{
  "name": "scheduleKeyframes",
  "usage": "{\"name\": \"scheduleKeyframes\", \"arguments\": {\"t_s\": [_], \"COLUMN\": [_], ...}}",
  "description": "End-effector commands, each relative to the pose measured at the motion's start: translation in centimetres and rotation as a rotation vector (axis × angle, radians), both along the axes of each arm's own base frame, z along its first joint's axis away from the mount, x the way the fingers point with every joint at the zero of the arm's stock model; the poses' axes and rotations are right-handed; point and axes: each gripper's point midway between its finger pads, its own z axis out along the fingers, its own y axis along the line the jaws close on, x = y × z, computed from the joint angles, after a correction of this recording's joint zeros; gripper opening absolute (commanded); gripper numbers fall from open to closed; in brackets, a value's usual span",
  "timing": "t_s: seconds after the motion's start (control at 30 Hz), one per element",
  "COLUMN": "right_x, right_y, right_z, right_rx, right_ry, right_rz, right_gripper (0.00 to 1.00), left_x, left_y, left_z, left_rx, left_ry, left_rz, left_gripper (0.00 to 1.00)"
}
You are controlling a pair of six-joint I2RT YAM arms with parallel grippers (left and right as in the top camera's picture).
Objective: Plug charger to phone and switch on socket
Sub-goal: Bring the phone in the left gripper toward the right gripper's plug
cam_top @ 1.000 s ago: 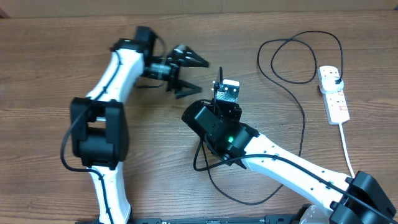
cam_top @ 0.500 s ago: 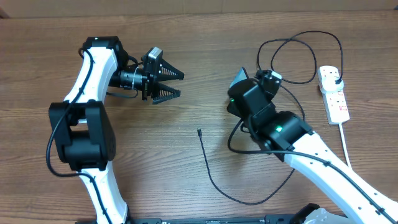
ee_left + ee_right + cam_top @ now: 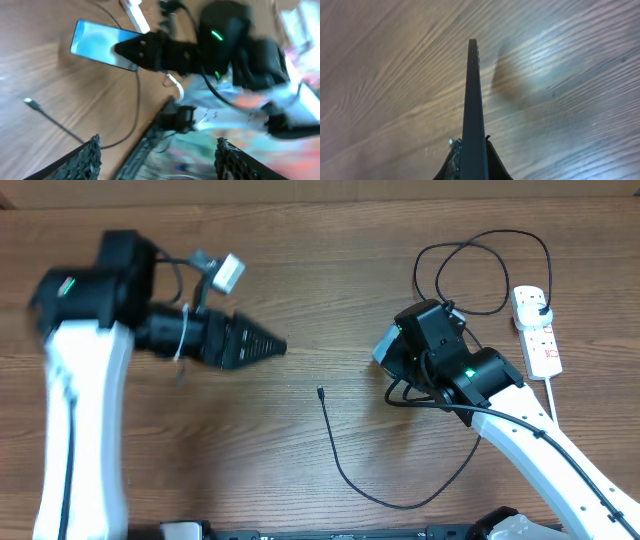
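Note:
My right gripper [image 3: 388,352] is shut on the phone [image 3: 381,348], holding it on edge above the table, right of centre. The left wrist view shows the phone's light blue screen [image 3: 100,42] facing my left gripper; the right wrist view shows it edge-on [image 3: 472,100] between the jaws [image 3: 472,146]. The charger's black connector tip [image 3: 319,392] lies loose on the wood, its thin cable [image 3: 400,504] looping round to the black plug [image 3: 537,302] in the white socket [image 3: 541,340]. Farther left, my left gripper [image 3: 280,346] points right, open and empty [image 3: 157,146].
A thick white cord [image 3: 558,415] runs from the socket toward the table's front right. A further loop of black cable [image 3: 478,275] lies left of the socket. A black rail [image 3: 340,533] lines the front edge.
The right arm carried the phone from the table's middle toward the right. The left arm drew back to the left, its jaws narrowing a little. The connector tip now lies loose on the table.

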Motion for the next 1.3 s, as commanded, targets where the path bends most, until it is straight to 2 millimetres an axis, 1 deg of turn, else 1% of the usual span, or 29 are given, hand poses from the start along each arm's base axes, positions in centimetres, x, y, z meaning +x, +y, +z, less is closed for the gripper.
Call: {"name": "scheduleKeyframes", "arguments": {"t_s": [0.0, 0.03, 0.07, 0.1, 0.2, 0.27, 0.33, 0.4, 0.5, 0.6, 0.63, 0.67, 0.73, 0.8, 0.87, 0.93, 0.97, 1.13, 1.23, 1.27], "right_x": [-0.2, -0.2, -0.1, -0.1, 0.0, 0.2, 0.3, 0.3, 0.2, 0.3, 0.4, 0.4, 0.7, 0.8, 0.8, 0.8, 1.0, 1.5, 1.5, 1.5], "right_y": [1.9, 2.2, 2.4, 2.7, 3.3, 3.4, 3.5, 3.5, 3.5, 3.8, 3.9, 3.9, 4.0, 4.3, 4.6, 4.8, 5.0, 6.7, 7.4, 7.5], "right_z": [2.4, 2.5, 2.6, 2.7, 3.1, 3.2, 3.3, 3.3, 3.3, 3.4, 3.5, 3.6, 3.8, 4.0, 4.2, 4.3, 4.5, 5.7, 6.4, 6.4], "right_rx": [0.122, 0.136, 0.146, 0.160, 0.190, 0.194, 0.196, 0.196, 0.198, 0.212, 0.221, 0.224, 0.231, 0.244, 0.270, 0.296, 0.323, 0.447, 0.503, 0.515], "right_ry": [-0.027, -0.027, -0.028, -0.030, -0.040, -0.048, -0.051, -0.052, -0.051, -0.054, -0.056, -0.058, -0.071, -0.079, -0.073, -0.065, -0.066, -0.080, -0.075, -0.068], "right_rz": [0.047, 0.055, 0.061, 0.069, 0.087, 0.087, 0.088, 0.088, 0.089, 0.096, 0.092, 0.090, 0.090, 0.093, 0.089, 0.072, 0.046, 0.046, 0.042, 0.032], "right_gripper": [0.04, 0.04, 0.04, 0.04, 0.04, 0.04, 0.04, 0.04, 0.04, 0.04, 0.04, 0.04, 0.04, 0.04, 0.04, 0.04, 0.04, 0.04, 0.04, 0.04], "left_x": [-4.1, -5.2, -6.3, -7.2, -10.4, -11.7, -12.2, -12.1, -11.0, -9.2, -8.1, -7.4, -5.6, -3.8, -2.3, -1.1, -0.2, 1.5, 2.2, 2.3], "left_y": [1.1, 1.4, 1.6, 1.7, 1.8, 1.9, 2.5, 3.4, 4.5, 4.6, 4.6, 4.6, 4.6, 4.1, 3.2, 2.4, 2.0, 1.7, 1.7, 1.7], "left_z": [1.5, 2.1, 2.7, 3.1, 4.5, 5.0, 5.0, 4.3, 3.0, 1.3, 0.1, -0.5, -2.4, -4.1, -5.6, -7.0, -8.4, -12.3, -13.6, -13.7], "left_rx": [0.133, 0.154, 0.172, 0.184, 0.187, 0.179, 0.192, 0.218, 0.219, 0.166, 0.141, 0.125, 0.078, 0.001, -0.105, -0.201, -0.271, -0.388, -0.425, -0.432], "left_ry": [-0.168, -0.218, -0.263, -0.300, -0.428, -0.477, -0.490, -0.473, -0.416, -0.325, -0.267, -0.237, -0.151, -0.060, 0.028, 0.121, 0.219, 0.512, 0.627, 0.659], "left_rz": [0.026, 0.035, 0.043, 0.051, 0.074, 0.109, 0.199, 0.301, 0.443, 0.526, 0.561, 0.581, 0.634, 0.673, 0.675, 0.674, 0.685, 0.779, 0.819, 0.827], "left_gripper": [0.74, 0.77, 0.94, 1.00, 1.00, 1.00, 1.00, 1.00, 1.00, 1.00, 1.00, 1.00, 1.00, 0.99, 0.99, 1.00, 1.00, 1.00, 1.00, 0.98]}}
